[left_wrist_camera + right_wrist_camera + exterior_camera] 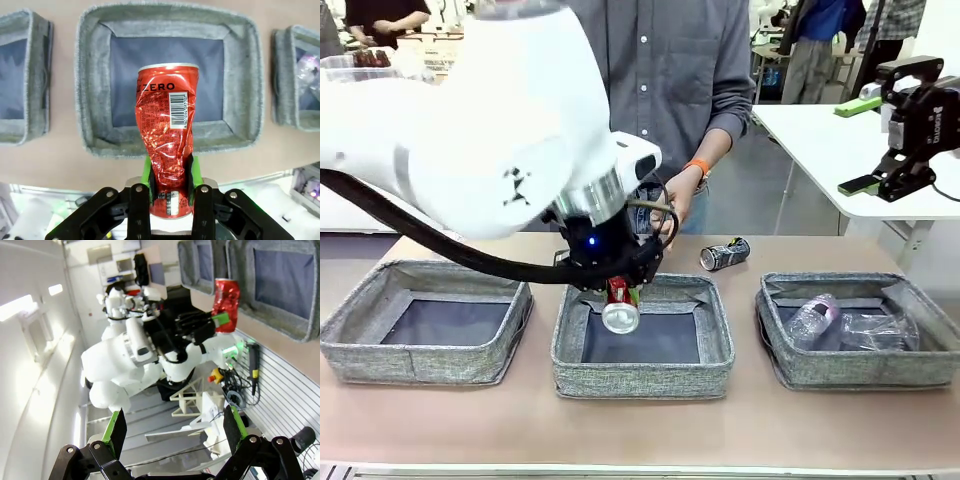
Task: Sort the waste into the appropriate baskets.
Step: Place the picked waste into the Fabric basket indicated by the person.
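The dented red metal drink can (167, 115) is clamped by its base in the left gripper (169, 172) over the middle grey woven-fabric basket's (85, 100) far edge, seemingly for dropping; the right gripper (175, 427) is held wide open, empty

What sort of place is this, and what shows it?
Probably a robotics lab: a white robot arm holds a crushed red drink can over a grey woven fabric bin, with a white worktable behind.
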{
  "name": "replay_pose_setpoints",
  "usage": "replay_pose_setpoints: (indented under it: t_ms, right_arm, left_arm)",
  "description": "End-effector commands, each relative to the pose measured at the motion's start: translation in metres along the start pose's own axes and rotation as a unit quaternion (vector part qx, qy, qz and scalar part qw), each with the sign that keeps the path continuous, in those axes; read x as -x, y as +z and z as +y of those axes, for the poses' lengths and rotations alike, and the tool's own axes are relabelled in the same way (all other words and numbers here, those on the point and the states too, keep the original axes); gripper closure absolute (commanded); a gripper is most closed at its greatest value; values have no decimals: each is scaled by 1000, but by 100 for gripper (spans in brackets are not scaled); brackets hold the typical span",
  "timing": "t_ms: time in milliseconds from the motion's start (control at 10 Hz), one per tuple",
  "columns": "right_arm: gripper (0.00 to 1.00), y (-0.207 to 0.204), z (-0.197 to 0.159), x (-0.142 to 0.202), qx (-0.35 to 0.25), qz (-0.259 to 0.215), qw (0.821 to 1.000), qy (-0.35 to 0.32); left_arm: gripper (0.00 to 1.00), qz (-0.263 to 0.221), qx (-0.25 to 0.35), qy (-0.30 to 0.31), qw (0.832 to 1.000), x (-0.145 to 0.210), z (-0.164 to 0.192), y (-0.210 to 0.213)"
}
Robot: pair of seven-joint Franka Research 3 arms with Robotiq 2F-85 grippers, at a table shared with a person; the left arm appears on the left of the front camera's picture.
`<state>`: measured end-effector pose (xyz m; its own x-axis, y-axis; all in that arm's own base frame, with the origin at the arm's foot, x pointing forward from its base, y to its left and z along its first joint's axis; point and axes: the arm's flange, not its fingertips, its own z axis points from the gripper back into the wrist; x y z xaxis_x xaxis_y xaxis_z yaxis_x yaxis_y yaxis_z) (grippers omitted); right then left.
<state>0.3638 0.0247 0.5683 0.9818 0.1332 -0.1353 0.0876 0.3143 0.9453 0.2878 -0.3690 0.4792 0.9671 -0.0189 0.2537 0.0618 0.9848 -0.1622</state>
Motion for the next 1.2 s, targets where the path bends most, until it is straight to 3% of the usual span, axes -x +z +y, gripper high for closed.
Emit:
replay_pose_setpoints:
  t_ms: [0, 300, 900, 1100]
  right_arm:
    - [0, 2, 4, -2, -5, -1, 1000, 2]
    - [0, 2, 4, -2, -5, -1, 1000, 2]
    - [0, 2, 4, -2, -5, -1, 1000, 2]
    - [0, 2, 4, -2, -5, -1, 1000, 2]
  left_arm:
    - [71, -22, -29, 13, 999, -8, -8, -11]
    - [71, -20, -51, 2, 999, -16, -1, -26]
    - [71, -24, -39, 26, 999, -26, 6, -29]
    - [13, -30, -33, 35, 998, -27, 7, -28]
